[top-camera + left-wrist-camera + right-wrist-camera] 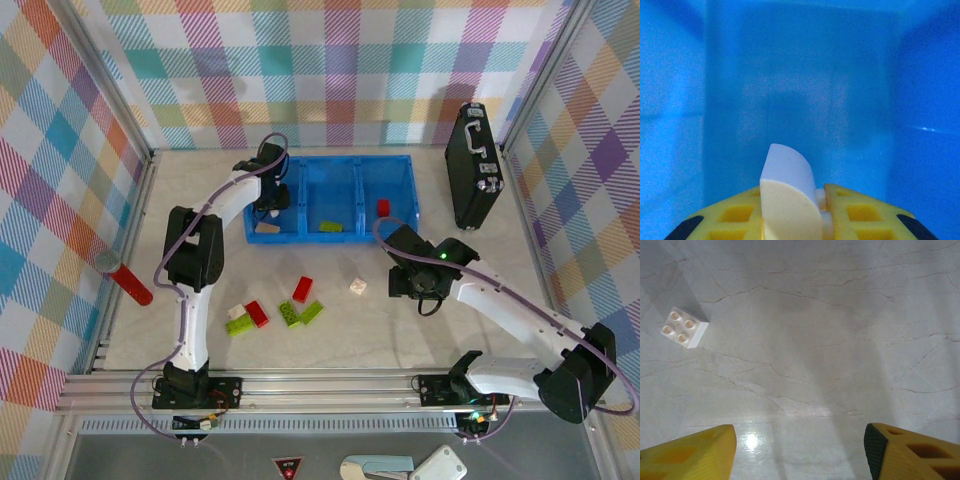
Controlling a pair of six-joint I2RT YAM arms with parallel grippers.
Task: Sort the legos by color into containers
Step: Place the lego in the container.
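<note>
My left gripper (268,210) is pressed together on a cream-white curved brick (787,197) and hangs inside the left compartment (272,190) of the blue tray (408,165). From above, a cream piece (267,228) shows just below the fingers; I cannot tell whether it is the one I am pinching or another already lying there. The middle compartment (330,190) holds one lime green brick (330,227), and the right compartment (395,185) holds one red brick (383,207), so each colour has a home and the sort is started but, I judge, well short of half done. On the table (480,270) in front of the tray I count seven loose bricks. From the left they are a white one (237,311) touching a lime one (238,324), a red one (257,313), two lime ones side by side (290,313) (312,311), a red one above them (302,288), and a small white four-stud brick (357,287). My right gripper (415,285) hovers over bare table with its jaws spread and empty, near that four-stud brick, which sits off to the upper left of my fingers (695,450) in the wrist view.
</note>
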